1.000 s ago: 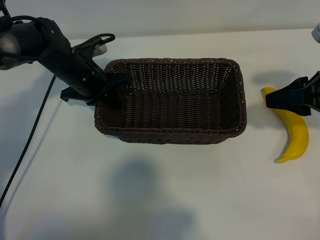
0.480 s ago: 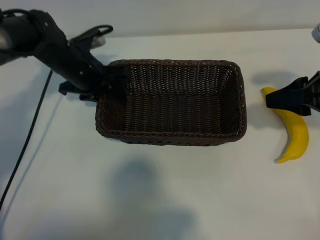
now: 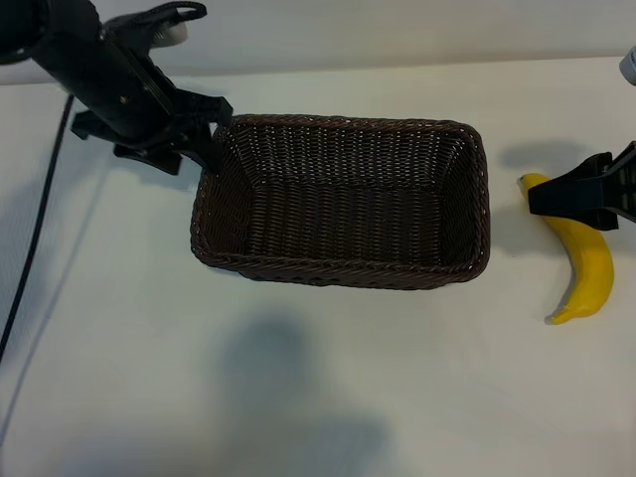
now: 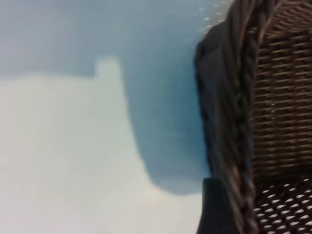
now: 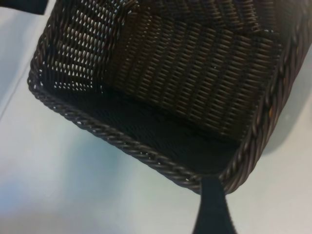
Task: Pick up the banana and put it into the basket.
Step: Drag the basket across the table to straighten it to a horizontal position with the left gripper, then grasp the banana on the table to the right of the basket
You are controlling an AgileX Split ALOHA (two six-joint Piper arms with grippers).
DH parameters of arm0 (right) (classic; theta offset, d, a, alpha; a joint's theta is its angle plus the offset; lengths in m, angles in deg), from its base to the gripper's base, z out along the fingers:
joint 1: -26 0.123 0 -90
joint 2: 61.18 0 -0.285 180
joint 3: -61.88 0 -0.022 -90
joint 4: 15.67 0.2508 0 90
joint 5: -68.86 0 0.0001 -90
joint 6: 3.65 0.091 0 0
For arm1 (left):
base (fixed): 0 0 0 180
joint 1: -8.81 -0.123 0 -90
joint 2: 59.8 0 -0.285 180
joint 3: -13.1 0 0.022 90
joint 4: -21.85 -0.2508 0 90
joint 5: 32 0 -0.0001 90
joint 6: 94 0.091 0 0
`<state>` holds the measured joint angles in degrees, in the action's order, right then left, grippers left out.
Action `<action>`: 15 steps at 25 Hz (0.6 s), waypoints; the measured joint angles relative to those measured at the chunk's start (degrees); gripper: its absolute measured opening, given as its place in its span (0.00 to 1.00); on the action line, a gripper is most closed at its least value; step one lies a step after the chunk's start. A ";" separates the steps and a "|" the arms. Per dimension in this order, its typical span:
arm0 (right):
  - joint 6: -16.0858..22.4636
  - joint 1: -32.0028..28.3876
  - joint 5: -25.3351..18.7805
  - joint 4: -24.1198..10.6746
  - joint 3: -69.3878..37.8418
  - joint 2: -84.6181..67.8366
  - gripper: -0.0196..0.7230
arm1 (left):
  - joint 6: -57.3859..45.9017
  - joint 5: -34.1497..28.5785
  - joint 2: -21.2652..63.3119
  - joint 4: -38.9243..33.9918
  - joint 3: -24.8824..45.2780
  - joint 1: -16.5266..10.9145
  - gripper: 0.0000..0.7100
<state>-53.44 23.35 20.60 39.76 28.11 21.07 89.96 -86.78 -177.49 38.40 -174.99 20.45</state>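
- One basket (image 3: 343, 199), dark-brown woven wicker, rectangular, sits on a white table (image 3: 298, 397). Nothing lies inside it.
- One banana (image 3: 586, 268), bright yellow and curved, lies on the table just off the basket's right end, apart from the basket, with its stem end pointing away from the camera.
- Two black robot arms are in view, one at each end of the basket.
- The left gripper (image 3: 204, 134) is at the basket's left end, by the far corner. Its fingers are spread apart and hold nothing. In the exterior view the finger tips overlap the rim; whether they touch it cannot be told.
- The left wrist view shows the basket's braided rim (image 4: 234, 122) close up, with a dark finger beside it.
- The right gripper (image 3: 542, 197) is over the banana's stem end, beside the basket's right end. Its fingers are partly open; they do not touch the banana.
- One black cable (image 3: 40, 219) trails over the table beyond the basket's left end.
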 joint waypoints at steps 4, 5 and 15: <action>0.00 0.00 0.00 0.00 0.00 0.00 0.69 | -1.66 -1.66 0.00 -4.19 -3.27 -0.16 0.70; 0.00 0.00 0.00 0.00 0.00 0.00 0.69 | -1.92 -2.01 0.00 -4.90 -4.21 -0.30 0.70; 0.00 0.00 0.00 0.00 0.00 0.00 0.69 | -4.62 -6.98 0.00 -13.76 -9.77 -9.46 0.70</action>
<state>-53.44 23.35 20.60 39.76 28.11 21.07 85.35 -93.76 -177.49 24.64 -184.76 11.00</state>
